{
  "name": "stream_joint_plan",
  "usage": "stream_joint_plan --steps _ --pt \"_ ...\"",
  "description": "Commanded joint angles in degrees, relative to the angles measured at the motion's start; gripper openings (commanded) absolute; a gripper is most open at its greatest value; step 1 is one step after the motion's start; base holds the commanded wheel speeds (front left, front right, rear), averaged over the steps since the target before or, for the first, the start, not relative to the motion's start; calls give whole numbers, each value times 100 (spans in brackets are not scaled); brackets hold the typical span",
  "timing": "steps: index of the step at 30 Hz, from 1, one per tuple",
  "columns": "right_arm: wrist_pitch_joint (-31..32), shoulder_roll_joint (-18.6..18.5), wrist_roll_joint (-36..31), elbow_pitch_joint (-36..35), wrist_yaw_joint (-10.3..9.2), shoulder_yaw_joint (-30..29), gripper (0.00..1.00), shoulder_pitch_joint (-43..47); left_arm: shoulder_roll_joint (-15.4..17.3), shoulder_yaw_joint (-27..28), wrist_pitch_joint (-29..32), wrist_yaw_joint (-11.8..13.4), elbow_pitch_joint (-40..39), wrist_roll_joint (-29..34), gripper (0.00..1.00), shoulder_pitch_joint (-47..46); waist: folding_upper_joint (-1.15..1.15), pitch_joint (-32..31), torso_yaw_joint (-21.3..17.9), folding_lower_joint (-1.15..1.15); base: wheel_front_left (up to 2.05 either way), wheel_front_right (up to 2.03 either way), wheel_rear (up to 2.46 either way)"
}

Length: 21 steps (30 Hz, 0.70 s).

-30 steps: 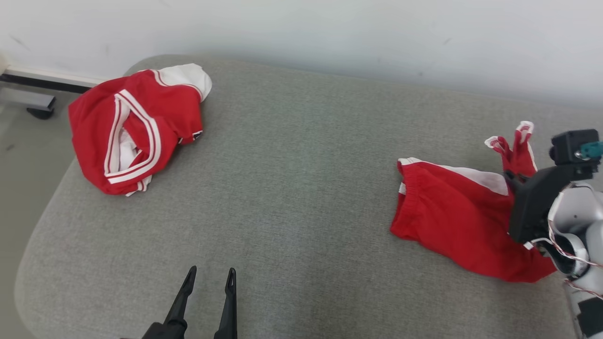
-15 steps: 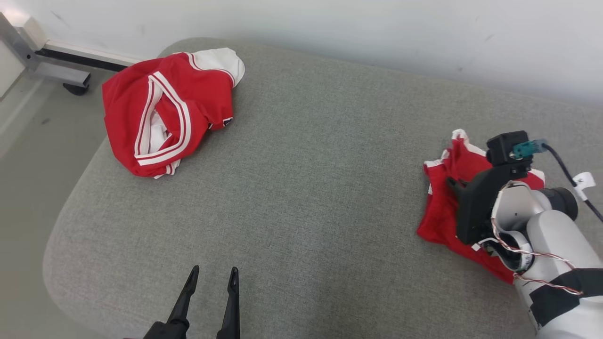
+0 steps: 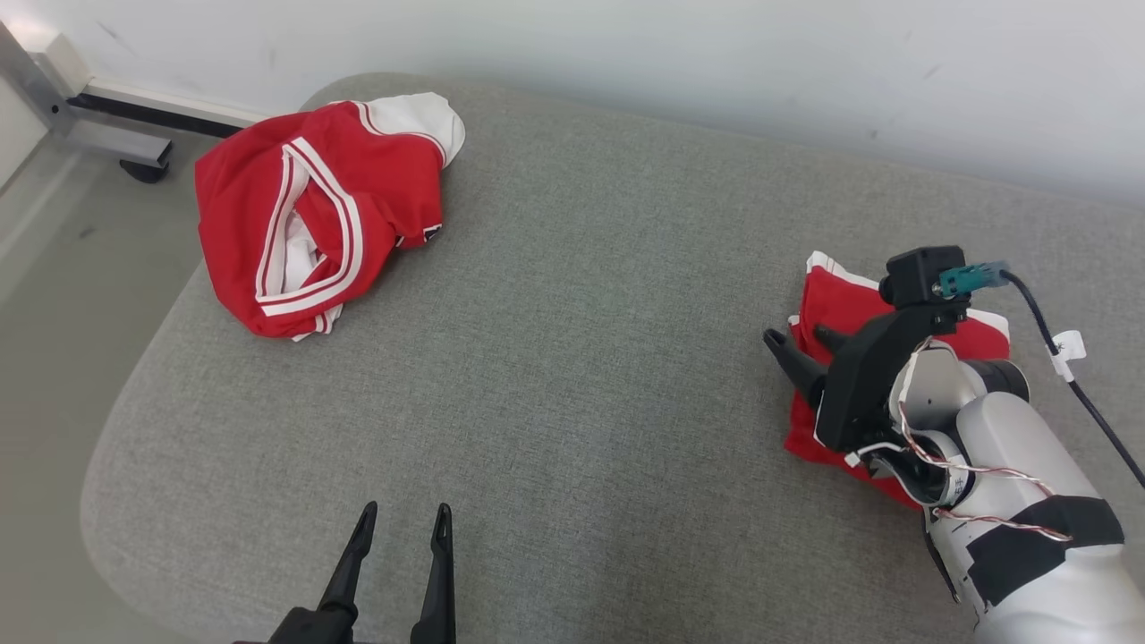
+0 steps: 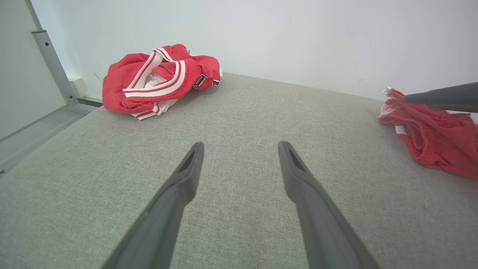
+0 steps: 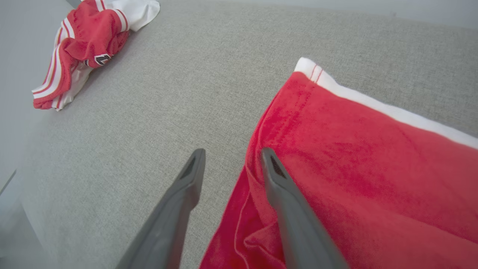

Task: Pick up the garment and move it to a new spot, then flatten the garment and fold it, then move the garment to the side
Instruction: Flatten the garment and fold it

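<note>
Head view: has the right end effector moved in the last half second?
Yes. With the crumpled jersey holding its place in the view, the right end effector has shifted left, toward it, over the folded shorts' left edge.

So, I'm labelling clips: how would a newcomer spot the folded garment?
Find the grey cushion. On its right side, by the right gripper, lies the folded garment. Unlike the crumpled striped garment far left, it's a flat red block with one white edge.
</note>
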Motion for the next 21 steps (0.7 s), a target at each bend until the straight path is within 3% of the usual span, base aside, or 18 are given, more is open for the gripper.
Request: stream_joint_plan --steps 1,6,14,20,21 --pt "-64 3 197 -100 -13 -41 100 -21 -6 19 -18 29 16 -1 100 -13 -1 -53 -42 0 0 0 0" --pt "-282 -274 516 -489 -13 -258 100 90 -6 61 -18 29 11 36 100 50 -1 -189 -170 0 0 0 0" --pt "-882 -848 29 -688 -13 -1048 100 675 -5 107 -18 7 -22 63 100 113 -1 -310 -339 0 0 0 0" --pt "-1287 -777 -428 -716 -13 -1191 100 1202 -5 93 -18 0 -39 15 100 126 -1 -266 -389 0 0 0 0" --pt "-1360 -742 -510 -709 -13 -1141 91 1285 -5 97 -18 -1 -42 7 100 113 -1 -250 -394 0 0 0 0"
